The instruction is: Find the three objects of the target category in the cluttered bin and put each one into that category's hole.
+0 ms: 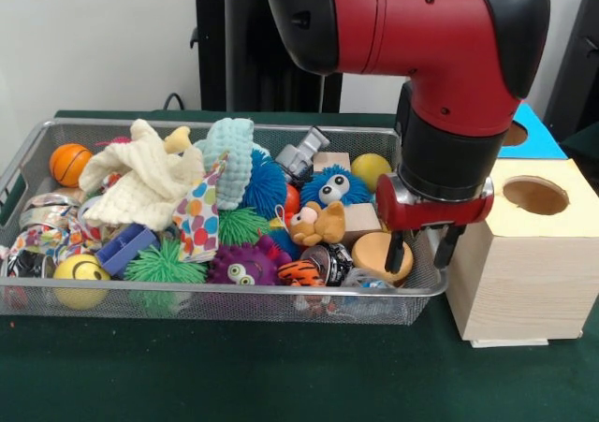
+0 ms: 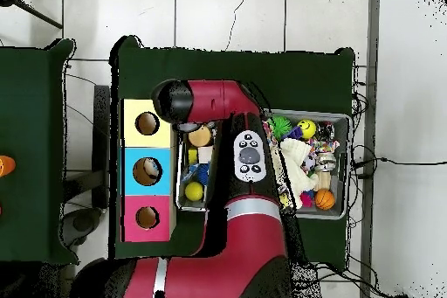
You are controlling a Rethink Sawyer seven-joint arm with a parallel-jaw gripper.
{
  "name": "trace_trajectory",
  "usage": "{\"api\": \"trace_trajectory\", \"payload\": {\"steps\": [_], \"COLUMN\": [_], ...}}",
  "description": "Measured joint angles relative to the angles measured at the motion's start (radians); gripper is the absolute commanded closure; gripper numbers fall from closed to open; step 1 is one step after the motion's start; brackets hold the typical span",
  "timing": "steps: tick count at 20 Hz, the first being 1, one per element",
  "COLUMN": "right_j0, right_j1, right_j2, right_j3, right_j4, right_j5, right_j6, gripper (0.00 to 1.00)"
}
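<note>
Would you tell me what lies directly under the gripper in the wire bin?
Below the open gripper sits a round wooden disc at the wire bin's end. Whatever lies beneath the disc is covered.

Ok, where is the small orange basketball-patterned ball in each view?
Front view: small orange basketball-patterned ball in the wire mesh bin, far left corner.
Overhead view: same ball in the bin's lower right corner.
Shared landmark: the cream knitted cloth beside it.
</note>
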Motion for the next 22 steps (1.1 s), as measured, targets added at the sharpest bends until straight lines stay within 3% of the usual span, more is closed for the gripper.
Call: {"api": "trace_trajectory", "payload": {"steps": [11,22], "right_j0": [-0.031,-0.116], "right_j1": [-0.105,-0.119], "right_j2": [0.001,0.002], "right_j3": [0.068,0.068], "right_j4": [-0.002,-0.009], "right_j5": [0.0,0.0], "right_j6": [0.0,0.0], "gripper": [0.0,0.0]}}
